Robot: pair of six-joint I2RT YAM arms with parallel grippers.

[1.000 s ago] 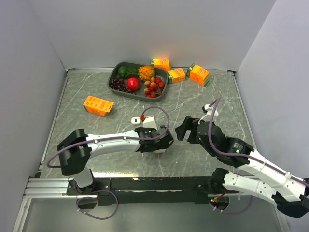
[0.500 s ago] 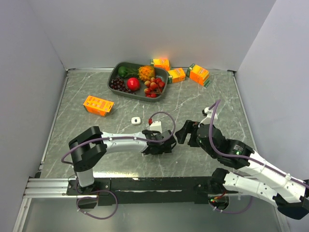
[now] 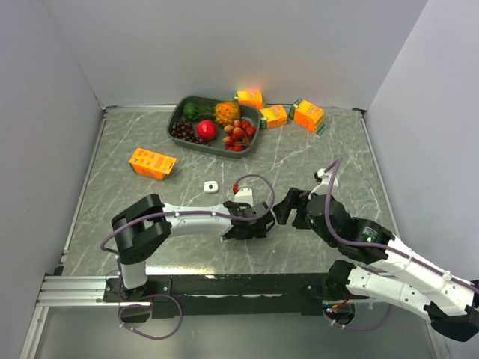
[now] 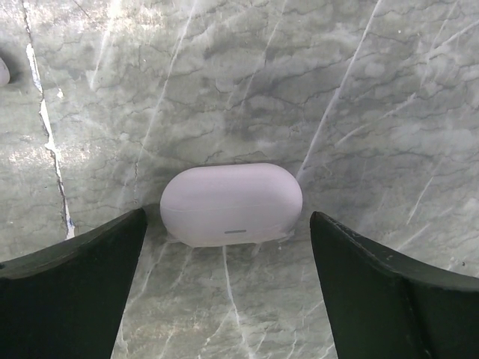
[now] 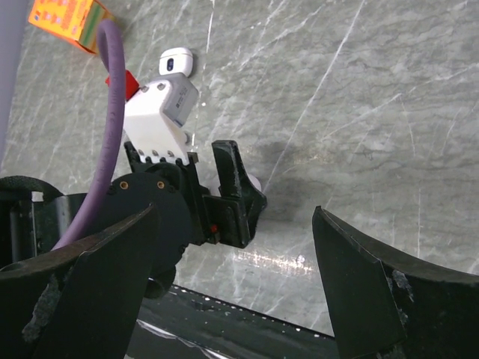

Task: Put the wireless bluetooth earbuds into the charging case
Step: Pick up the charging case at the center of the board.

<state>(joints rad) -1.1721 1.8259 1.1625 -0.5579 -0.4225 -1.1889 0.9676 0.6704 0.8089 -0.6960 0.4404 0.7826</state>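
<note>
A closed white charging case (image 4: 230, 203) lies flat on the marble table, between the open fingers of my left gripper (image 4: 228, 250), which stands low over it without touching it. In the top view the left gripper (image 3: 251, 224) hides this case. My right gripper (image 3: 287, 209) is open and empty just right of the left one. In its own view, the right gripper (image 5: 236, 217) looks at the left gripper's fingers (image 5: 238, 187). A second small white case (image 3: 210, 185) lies farther back on the left; it also shows in the right wrist view (image 5: 177, 61). No earbuds show.
An orange carton (image 3: 152, 161) lies at the left. A dark tray (image 3: 177, 114) of fruit stands at the back, with three orange cartons (image 3: 307, 114) beside it. Grey walls close in the table. A small white thing (image 4: 3, 72) is cut off at the left wrist view's edge.
My left gripper has come down closer to the table. My right gripper has hardly moved.
</note>
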